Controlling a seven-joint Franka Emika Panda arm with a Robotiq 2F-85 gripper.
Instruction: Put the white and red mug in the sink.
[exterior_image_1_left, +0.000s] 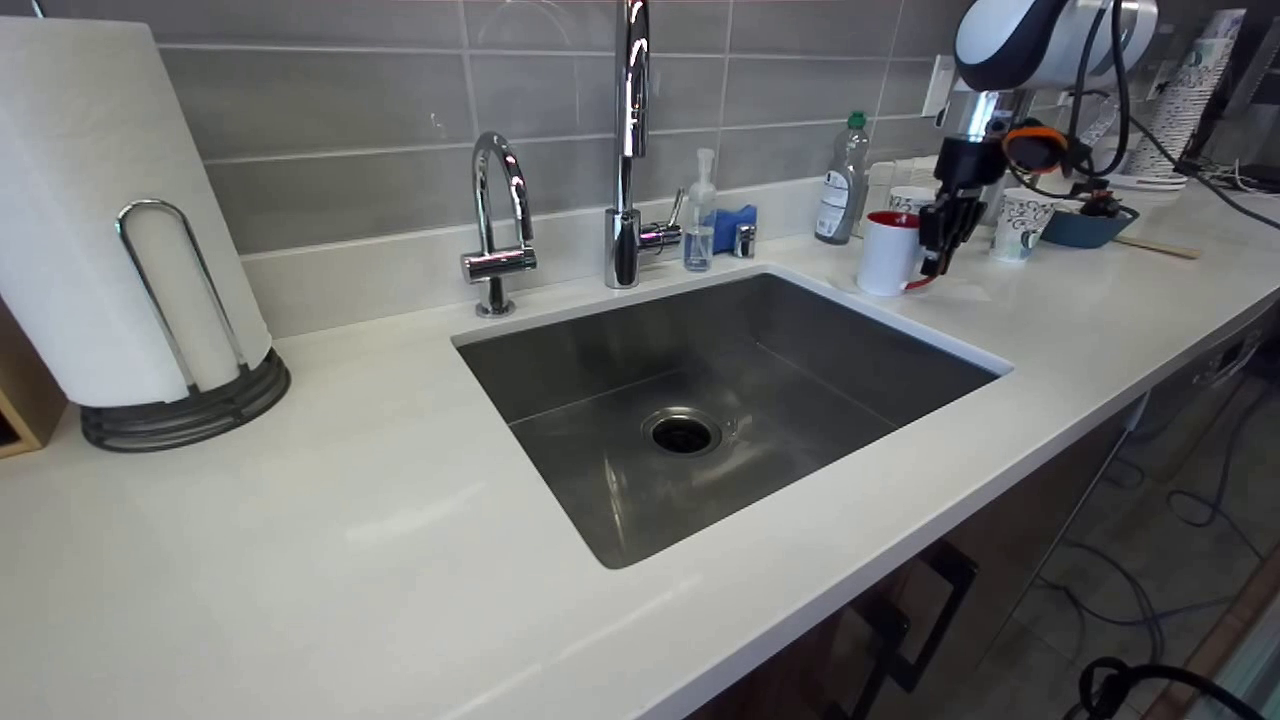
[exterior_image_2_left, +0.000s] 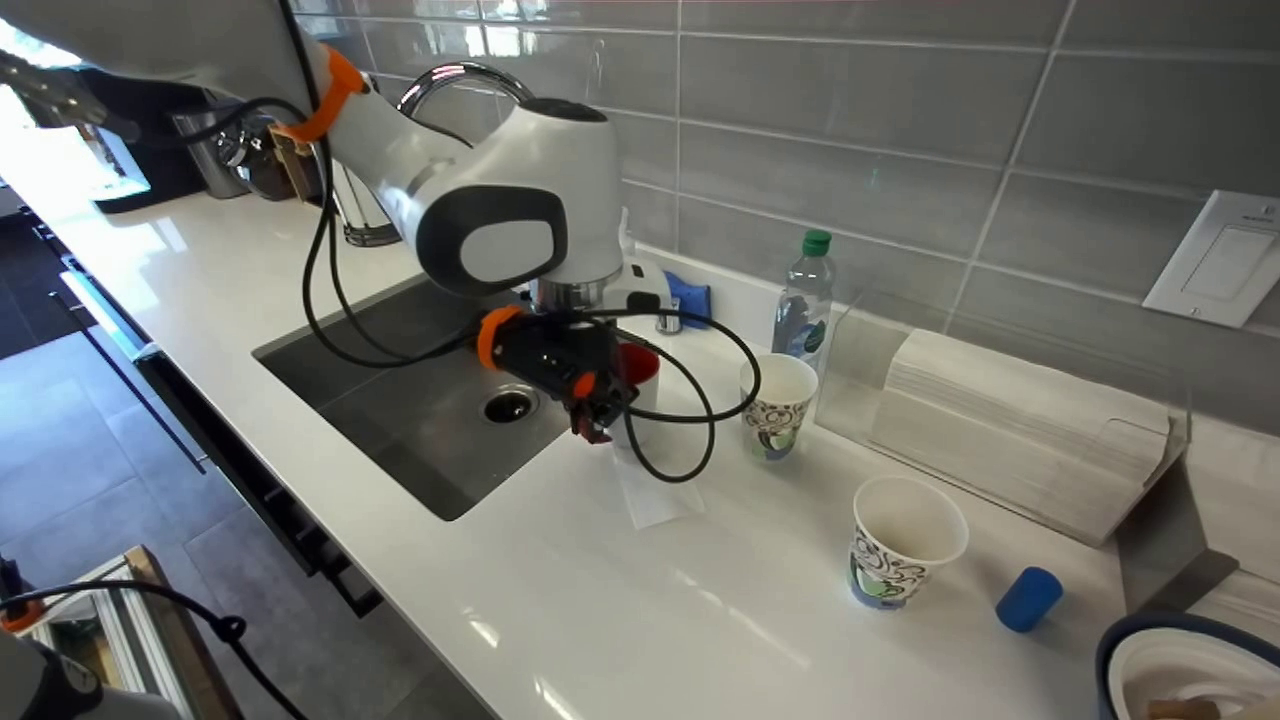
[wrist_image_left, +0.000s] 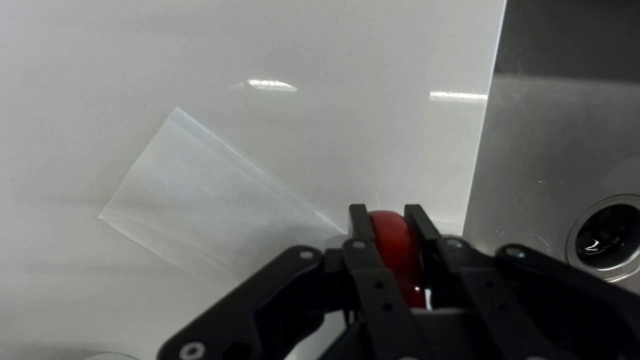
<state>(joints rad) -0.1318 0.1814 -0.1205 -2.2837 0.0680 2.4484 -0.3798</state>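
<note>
Beside the sink (exterior_image_1_left: 745, 395), on the white countertop (exterior_image_1_left: 400, 540), your white and red mug (exterior_image_1_left: 887, 258) stands upright. Your gripper (wrist_image_left: 385, 212) is closed on its red handle (wrist_image_left: 396, 250) from 2 sides, probably because that slim loop suits a pinch better than the wide body. So near the sink's edge, it should need only a short carry. Its visible side is plain white; rim and interior are red too.

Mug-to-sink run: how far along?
Done: gripper positioned at the white and red mug. In hand: its fingers look closed on the red handle; can't tell if lifted. Left: mug is beside the sink, not in it, so carrying and release remain.
</note>
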